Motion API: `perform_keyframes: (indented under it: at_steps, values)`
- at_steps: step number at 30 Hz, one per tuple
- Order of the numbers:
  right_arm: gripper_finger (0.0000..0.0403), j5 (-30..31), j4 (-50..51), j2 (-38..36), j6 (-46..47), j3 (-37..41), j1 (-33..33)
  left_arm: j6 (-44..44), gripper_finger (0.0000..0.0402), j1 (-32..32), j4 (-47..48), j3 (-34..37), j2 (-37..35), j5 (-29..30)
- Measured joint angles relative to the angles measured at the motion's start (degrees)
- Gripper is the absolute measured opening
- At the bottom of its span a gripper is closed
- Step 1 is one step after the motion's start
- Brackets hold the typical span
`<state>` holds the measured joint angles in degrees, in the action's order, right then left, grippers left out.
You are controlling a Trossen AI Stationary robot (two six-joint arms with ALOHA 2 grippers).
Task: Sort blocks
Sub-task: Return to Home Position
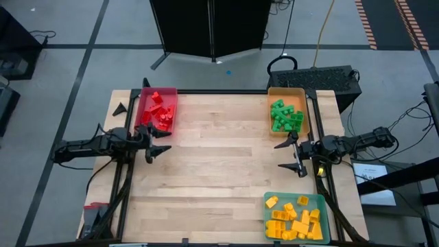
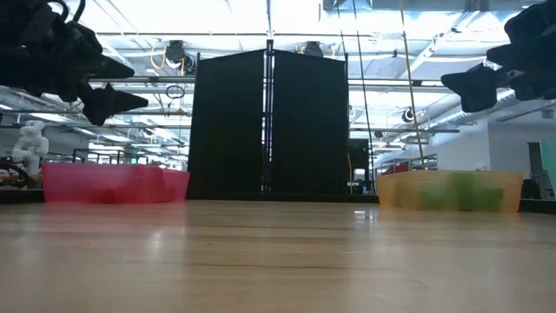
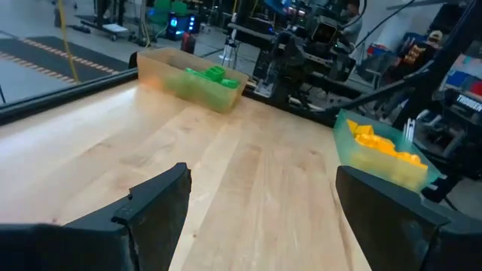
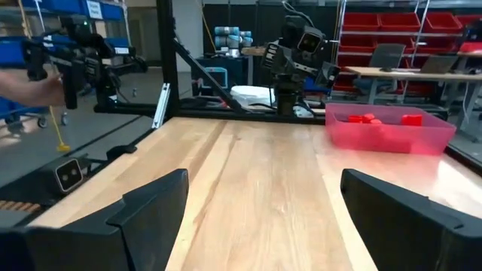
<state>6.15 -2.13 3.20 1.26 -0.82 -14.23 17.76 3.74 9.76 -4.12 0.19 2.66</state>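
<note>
My table [image 1: 219,171] has the red tray [image 1: 145,101] at 11 o'clock, orange tray [image 1: 291,95] at 1, teal tray [image 1: 312,199] at 5. I see the left gripper [image 1: 164,141] at 9 and right gripper [image 1: 280,156] at 3, both spread. In that order the trays hold red blocks [image 1: 159,113], green blocks [image 1: 285,116], yellow blocks [image 1: 295,221].

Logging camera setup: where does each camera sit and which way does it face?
High: overhead, straight down on the table; both arms, left tool, right tool.
Low: table height, facing the black screen; tools overhead.
Left wrist: toward orange tray; own fingers.
Right wrist: toward red tray; own fingers.
High and low share those trays.
</note>
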Motion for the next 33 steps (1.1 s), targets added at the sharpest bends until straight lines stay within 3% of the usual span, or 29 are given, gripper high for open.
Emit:
perform_keyframes:
  at_steps: [6,12,33]
  values:
    - [0.0343,-0.22,0.10,0.02,0.27,0.00,0.01,-0.20,0.0331,0.01,0.02,0.00,0.00,0.02]
    - [0.0343,-0.28,0.14,0.02,8.48,-0.01,-0.01,-0.19,0.0331,0.00,0.04,0.00,0.00,0.08]
    - [0.0343,-0.28,0.20,0.02,8.59,-0.02,-0.01,-0.18,0.0331,0.00,0.13,0.00,0.00,0.20]
